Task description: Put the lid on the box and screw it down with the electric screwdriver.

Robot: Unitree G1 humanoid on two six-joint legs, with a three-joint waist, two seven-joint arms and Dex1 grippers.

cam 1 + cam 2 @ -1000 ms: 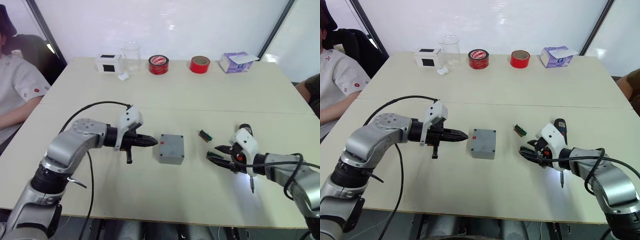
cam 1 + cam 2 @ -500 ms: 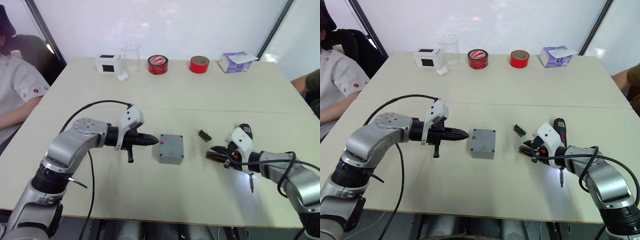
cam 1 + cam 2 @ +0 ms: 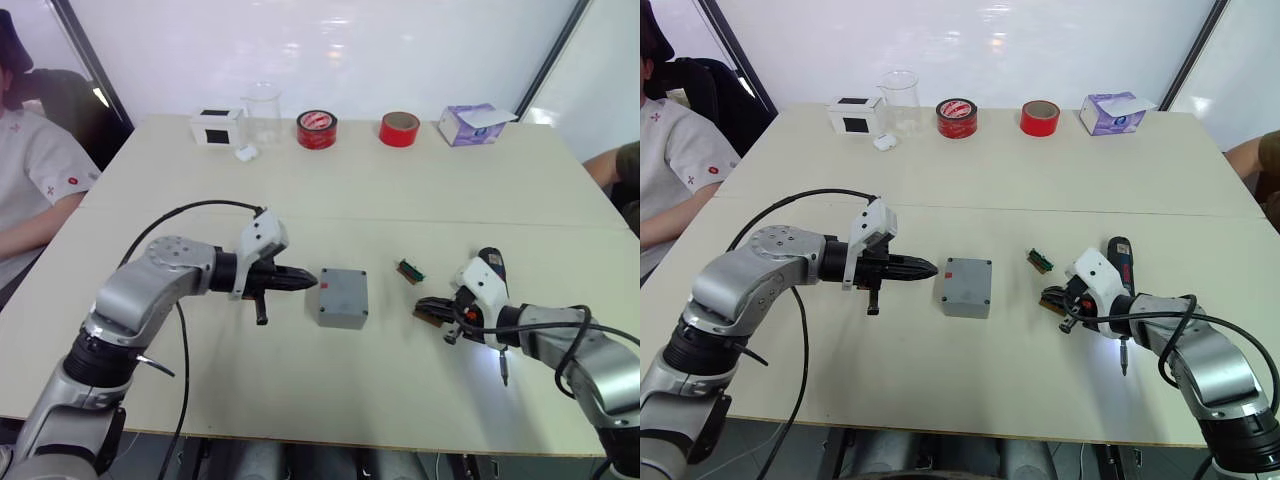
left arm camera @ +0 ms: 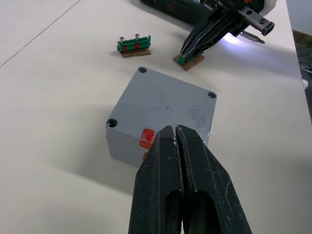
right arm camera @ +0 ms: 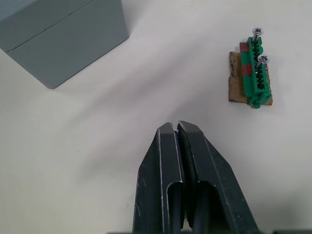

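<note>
The grey box (image 3: 342, 312) stands mid-table with the lid (image 4: 165, 100) lying on top, its red mark at the far-left corner and corner holes showing. My left gripper (image 3: 311, 284) is shut, its tips just left of the box at lid height and holding nothing. My right gripper (image 3: 420, 307) is shut, low over the table to the right of the box, with a small green-and-brown board (image 4: 189, 59) right at its tips. The electric screwdriver (image 3: 1120, 250) lies on the table behind my right wrist, its bit (image 3: 503, 376) pointing toward the front edge with a white glow.
A second small green board (image 3: 410, 270) with two screws lies between box and right gripper. Along the far edge stand a white box with a black square (image 3: 217, 126), a glass beaker (image 3: 262, 108), two red tape rolls (image 3: 317, 129), and a tissue box (image 3: 470, 124). A person (image 3: 30, 170) sits at left.
My right gripper's fingers have gone from open to shut, and it has drawn slightly in over the small board. The left arm, box and screwdriver have stayed put.
</note>
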